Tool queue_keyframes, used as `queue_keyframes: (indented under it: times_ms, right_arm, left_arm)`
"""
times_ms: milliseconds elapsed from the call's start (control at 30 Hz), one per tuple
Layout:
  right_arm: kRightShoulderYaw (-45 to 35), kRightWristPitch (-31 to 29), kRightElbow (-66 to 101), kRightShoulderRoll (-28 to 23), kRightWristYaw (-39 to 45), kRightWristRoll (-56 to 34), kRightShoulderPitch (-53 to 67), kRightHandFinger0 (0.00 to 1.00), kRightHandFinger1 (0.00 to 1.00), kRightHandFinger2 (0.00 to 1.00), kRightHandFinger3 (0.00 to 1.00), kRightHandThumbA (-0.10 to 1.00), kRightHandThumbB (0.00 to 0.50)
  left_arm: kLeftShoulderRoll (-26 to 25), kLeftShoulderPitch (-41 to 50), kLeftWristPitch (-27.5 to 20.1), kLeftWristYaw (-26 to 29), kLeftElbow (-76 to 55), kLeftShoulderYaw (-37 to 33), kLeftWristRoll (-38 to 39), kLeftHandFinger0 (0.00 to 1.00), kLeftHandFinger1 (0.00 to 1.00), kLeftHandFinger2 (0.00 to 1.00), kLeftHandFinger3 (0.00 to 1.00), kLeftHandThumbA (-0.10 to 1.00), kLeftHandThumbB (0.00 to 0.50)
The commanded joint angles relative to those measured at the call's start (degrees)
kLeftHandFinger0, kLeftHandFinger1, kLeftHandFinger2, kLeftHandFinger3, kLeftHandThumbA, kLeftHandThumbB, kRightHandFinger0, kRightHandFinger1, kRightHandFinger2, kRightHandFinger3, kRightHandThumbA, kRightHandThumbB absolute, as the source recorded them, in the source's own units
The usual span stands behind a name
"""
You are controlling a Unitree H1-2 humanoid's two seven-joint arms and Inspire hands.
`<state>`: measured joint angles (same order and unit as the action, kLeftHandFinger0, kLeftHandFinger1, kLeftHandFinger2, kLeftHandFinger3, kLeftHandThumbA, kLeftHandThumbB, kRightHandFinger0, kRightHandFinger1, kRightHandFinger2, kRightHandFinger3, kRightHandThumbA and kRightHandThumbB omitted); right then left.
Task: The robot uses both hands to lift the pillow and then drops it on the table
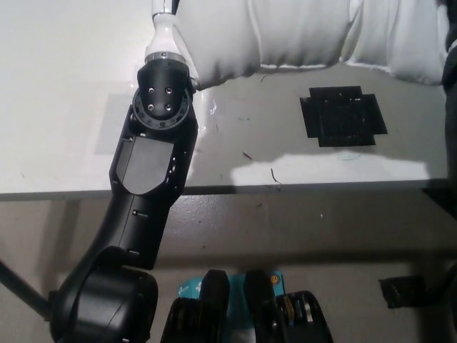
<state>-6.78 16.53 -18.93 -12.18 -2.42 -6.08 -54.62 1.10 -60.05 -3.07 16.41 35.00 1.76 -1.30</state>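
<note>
The white pillow (pixel 300 32) hangs across the top of the head view, lifted off the white table (pixel 64 107) and throwing a shadow on it. My left arm reaches up from the lower left. Only the white base of the left hand (pixel 164 21) shows, pressed against the pillow's left end, and the rest runs out of the picture. A sliver of my black right arm (pixel 450 71) shows at the right edge below the pillow's right end. The right hand itself is hidden.
A black square patch (pixel 344 116) lies on the table under the pillow's right half. The table's front edge (pixel 214 189) runs across the middle of the picture, with floor below it.
</note>
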Motion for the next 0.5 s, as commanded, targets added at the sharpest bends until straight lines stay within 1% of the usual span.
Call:
queue_keyframes:
  times_ms: [0,33,67,133,167,200,267,333,367,400,433,467]
  right_arm:
    - [2.42,-4.68,-3.63,1.11,4.48,-0.41,-2.03,1.00,1.00,1.00,1.00,1.00,0.403]
    - [2.41,-5.12,-4.91,1.23,4.17,-0.23,-2.03,1.00,1.00,1.00,1.00,1.00,0.397]
    - [2.71,-6.75,-6.73,1.09,4.88,-0.12,-1.28,1.00,1.00,1.00,1.00,1.00,0.333]
    - [2.34,-7.71,-9.52,1.39,4.80,-0.57,-0.97,1.00,1.00,1.00,1.00,1.00,0.325]
    - [2.27,-7.80,-9.67,1.24,4.81,-0.62,-1.05,1.00,1.00,1.00,1.00,1.00,0.255]
    - [2.82,-7.49,-11.96,1.04,4.19,0.52,-1.12,1.00,1.00,1.00,1.00,1.00,0.329]
    - [2.74,-8.69,-14.62,1.14,4.28,0.32,-1.19,1.00,1.00,1.00,1.00,1.00,0.300]
    - [2.58,-9.21,-15.95,1.09,4.66,-0.12,-1.12,1.00,1.00,1.00,1.00,1.00,0.294]
    - [3.07,-9.22,-17.89,1.13,4.39,0.54,-1.26,1.00,1.00,1.00,1.00,1.00,0.314]
    - [3.34,-9.57,-18.64,1.05,4.66,0.78,-1.17,1.00,1.00,1.00,1.00,1.00,0.348]
    - [3.47,-9.73,-20.02,1.21,4.84,0.69,-1.35,1.00,1.00,1.00,1.00,1.00,0.368]
    - [3.83,-10.38,-21.34,1.16,4.67,1.16,-1.44,1.00,1.00,1.00,1.00,1.00,0.372]
  left_arm:
    - [1.05,-1.53,-3.09,-1.30,0.15,-2.24,-2.34,1.00,1.00,1.00,1.00,1.00,0.181]
    - [0.84,-1.13,-3.02,-1.36,0.24,-2.18,-2.44,1.00,1.00,1.00,1.00,1.00,0.177]
    - [0.39,-0.07,-2.80,-1.46,-0.01,-2.00,-2.45,1.00,1.00,1.00,1.00,1.00,0.172]
    - [-0.39,0.94,-3.88,-1.70,0.51,-1.75,-2.38,1.00,1.00,1.00,1.00,1.00,0.155]
    - [-0.35,0.79,-3.98,-1.66,0.67,-1.78,-2.39,1.00,1.00,1.00,1.00,1.00,0.116]
    - [-0.85,1.60,-3.83,-2.15,1.12,-1.30,-1.66,1.00,1.00,1.00,1.00,1.00,0.157]
    - [-1.42,2.60,-4.15,-2.01,1.72,-0.90,-1.39,1.00,1.00,1.00,1.00,1.00,0.143]
    - [-1.59,3.20,-4.20,-1.70,1.93,-0.83,-1.54,1.00,1.00,1.00,1.00,1.00,0.144]
    - [-1.92,4.06,-5.00,-1.11,3.16,-0.51,-1.62,1.00,1.00,1.00,1.00,1.00,0.129]
    - [-2.04,4.42,-5.59,-0.97,3.97,-0.43,-1.65,1.00,1.00,1.00,1.00,1.00,0.133]
    - [-2.38,4.77,-5.94,-0.96,5.30,-0.25,-1.56,1.00,1.00,1.00,1.00,1.00,0.141]
    - [-2.44,4.89,-6.62,-0.57,6.74,0.08,-1.38,1.00,1.00,1.00,1.00,1.00,0.155]
